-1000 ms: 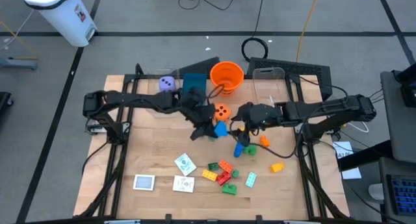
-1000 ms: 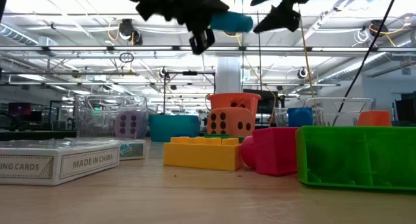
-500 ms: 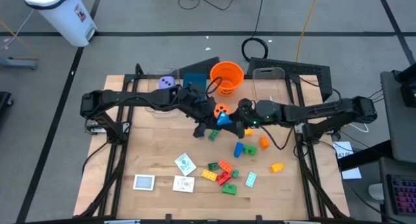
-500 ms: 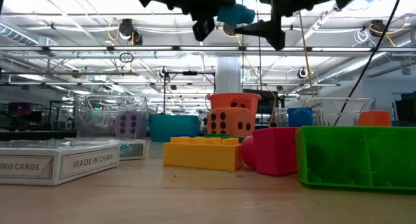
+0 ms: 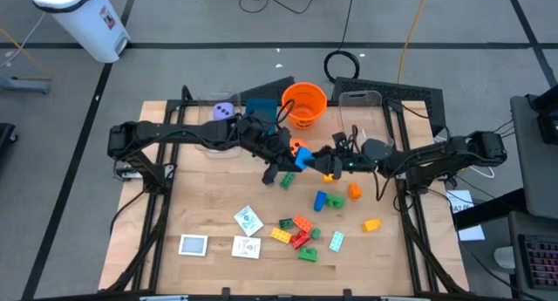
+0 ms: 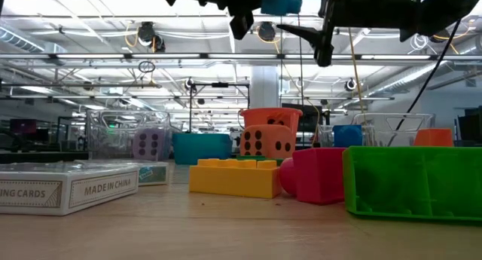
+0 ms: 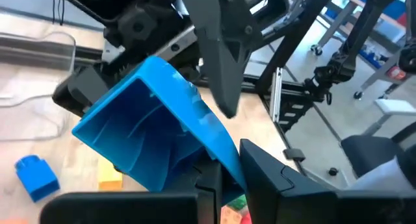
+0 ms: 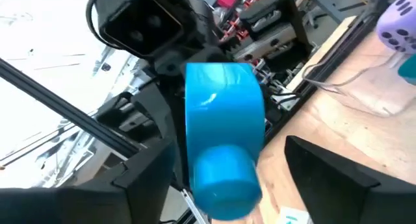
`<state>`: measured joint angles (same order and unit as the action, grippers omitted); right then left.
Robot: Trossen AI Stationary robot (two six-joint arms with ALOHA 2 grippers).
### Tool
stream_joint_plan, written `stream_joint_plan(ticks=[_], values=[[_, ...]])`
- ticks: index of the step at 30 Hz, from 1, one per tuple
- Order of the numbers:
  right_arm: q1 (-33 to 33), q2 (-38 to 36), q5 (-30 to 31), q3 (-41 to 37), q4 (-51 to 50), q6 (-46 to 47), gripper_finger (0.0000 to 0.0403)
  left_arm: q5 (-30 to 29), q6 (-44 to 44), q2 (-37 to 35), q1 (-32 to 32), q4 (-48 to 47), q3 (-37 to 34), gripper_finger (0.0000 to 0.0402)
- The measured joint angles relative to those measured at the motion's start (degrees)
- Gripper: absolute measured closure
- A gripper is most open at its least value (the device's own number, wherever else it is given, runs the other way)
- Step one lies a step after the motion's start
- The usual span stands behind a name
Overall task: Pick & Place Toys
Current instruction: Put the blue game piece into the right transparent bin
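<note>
Above the wooden surface (image 5: 209, 214), near the orange bucket (image 5: 304, 101), the two arms meet in mid-air. The left gripper (image 5: 296, 160) is clenched on a blue brick (image 5: 302, 158), held well clear of the boards. The right gripper (image 5: 317, 159) has its fingers spread on either side of that brick, not yet closed.

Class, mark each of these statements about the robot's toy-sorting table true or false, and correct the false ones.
1. The left gripper holds a blue plastic brick in the air. True.
2. The right gripper is clamped shut on that brick. False: its fingers are spread on either side of it.
3. The orange die sits inside the orange bucket. False: it rests on the wooden table.
4. A yellow plastic brick lies on the table. True.
</note>
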<state>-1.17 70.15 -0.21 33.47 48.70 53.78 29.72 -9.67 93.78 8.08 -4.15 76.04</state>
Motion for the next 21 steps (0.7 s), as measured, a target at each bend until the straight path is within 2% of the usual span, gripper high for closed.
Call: stream_joint_plan(ticks=[12, 21], values=[[0.02, -0.04, 0.11, 0.02, 0.52, -1.39, 0.0265, -0.36, -2.49, 0.0, 0.2, 0.88, -0.07, 0.0355], [0.0, -0.04, -0.07, 0.02, 1.19, -2.21, 0.0272, -0.23, -5.07, -0.02, 0.2, 1.32, -0.07, 0.0355]])
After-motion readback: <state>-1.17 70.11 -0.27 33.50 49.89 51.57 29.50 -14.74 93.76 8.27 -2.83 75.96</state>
